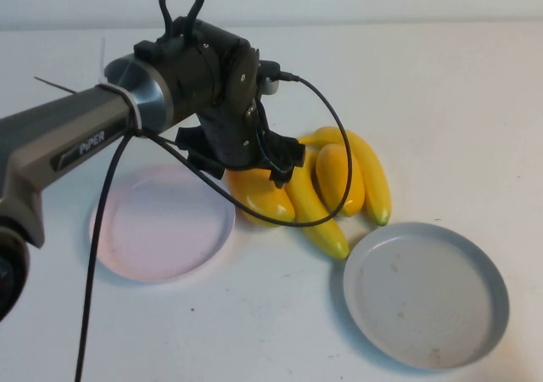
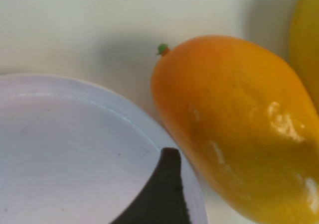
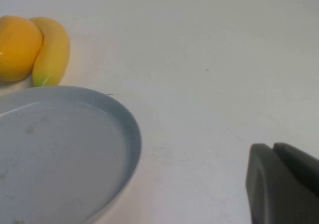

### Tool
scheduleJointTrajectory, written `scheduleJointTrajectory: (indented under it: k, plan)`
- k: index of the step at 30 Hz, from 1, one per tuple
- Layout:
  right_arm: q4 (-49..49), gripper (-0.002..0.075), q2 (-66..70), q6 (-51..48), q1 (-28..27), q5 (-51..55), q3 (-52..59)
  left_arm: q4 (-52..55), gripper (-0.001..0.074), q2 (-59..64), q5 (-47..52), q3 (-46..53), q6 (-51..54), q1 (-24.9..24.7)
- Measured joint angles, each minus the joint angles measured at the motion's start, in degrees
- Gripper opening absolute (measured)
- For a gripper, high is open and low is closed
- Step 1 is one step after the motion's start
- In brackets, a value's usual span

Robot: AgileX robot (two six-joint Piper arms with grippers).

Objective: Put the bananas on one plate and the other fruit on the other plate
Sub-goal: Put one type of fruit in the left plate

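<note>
On the left of the table (image 1: 254,331) lies the pale pink plate (image 1: 161,229), bare. Above its right rim hangs the left end effector (image 1: 254,165), fingers spread, grasping nothing, over the nearer mango (image 1: 259,193), which lies just beside the plate. Right of it, the second mango (image 1: 339,176) lies between two bananas (image 1: 318,216). Farther right, the grey-blue plate (image 1: 424,293) lies empty. The right end effector (image 3: 279,184) is clenched above the table beside that plate.
</note>
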Motion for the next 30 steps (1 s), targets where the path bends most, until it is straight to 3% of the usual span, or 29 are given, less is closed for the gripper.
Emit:
scheduleJointTrajectory:
  k: [21, 30]
  plan:
    - [0.00, -0.0017, 0.00, 0.00, 0.00, 0.00, 0.00, -1.11, 0.0664, 3.68, -2.82, -0.40, 1.70, 0.70]
    - [0.00, -0.0017, 0.00, 0.00, 0.00, 0.00, 0.00, -1.42, 0.0518, 4.28, -3.88, -0.84, 3.72, 0.70]
